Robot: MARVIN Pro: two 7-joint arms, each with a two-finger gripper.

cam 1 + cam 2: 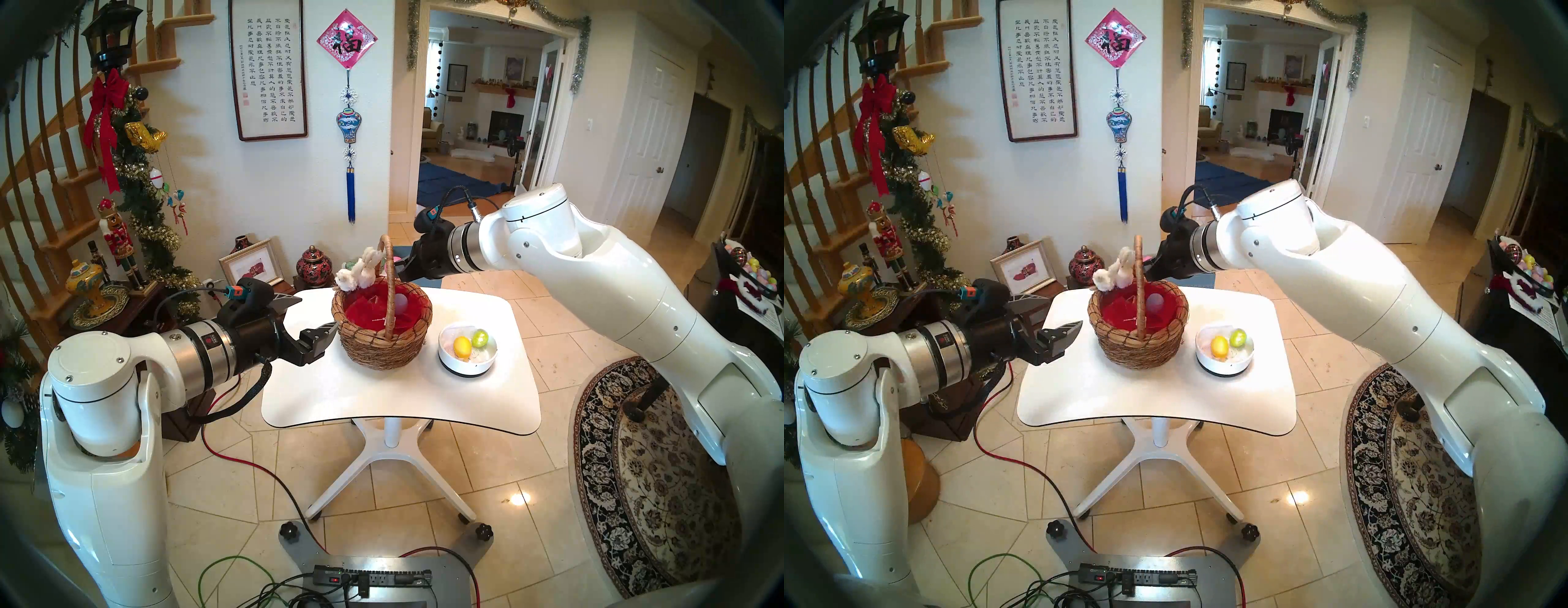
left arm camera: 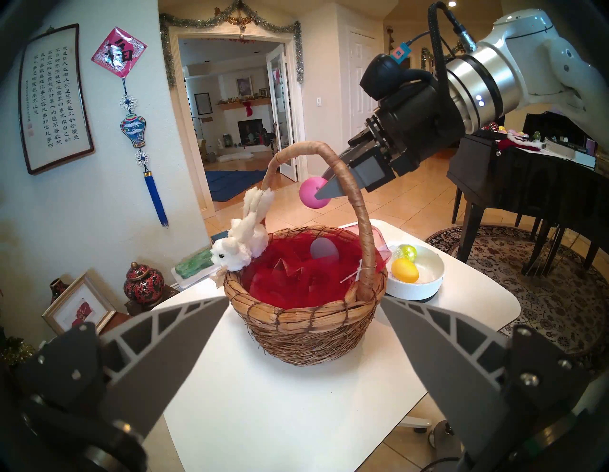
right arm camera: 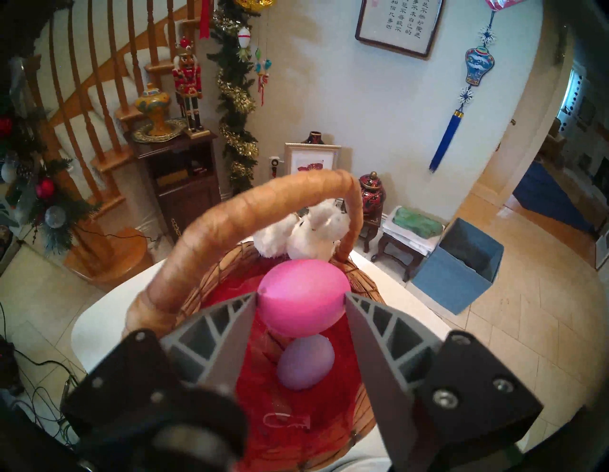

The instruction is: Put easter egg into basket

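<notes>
The brown wicker basket [image 1: 384,352] [image 2: 306,333] with red lining and a white plush bunny [image 2: 242,244] stands on the white table [image 1: 382,407]. A purple egg [image 1: 401,303] [image 3: 304,366] lies inside it. My right gripper [image 3: 301,295] [image 2: 324,191] is shut on a pink easter egg [image 3: 303,296] [image 2: 309,194]. It holds the egg above the basket's far side, beside the arched handle [image 3: 230,214]. My left gripper [image 1: 316,316] stands open just left of the basket, with nothing between its fingers.
A small white bowl [image 1: 466,367] right of the basket holds a yellow egg [image 1: 462,347] and a green egg [image 1: 480,338]. Beyond the table are a blue square box [image 3: 458,267] and a low stool. A dark piano [image 2: 527,178] and a patterned rug [image 1: 662,488] lie to the right.
</notes>
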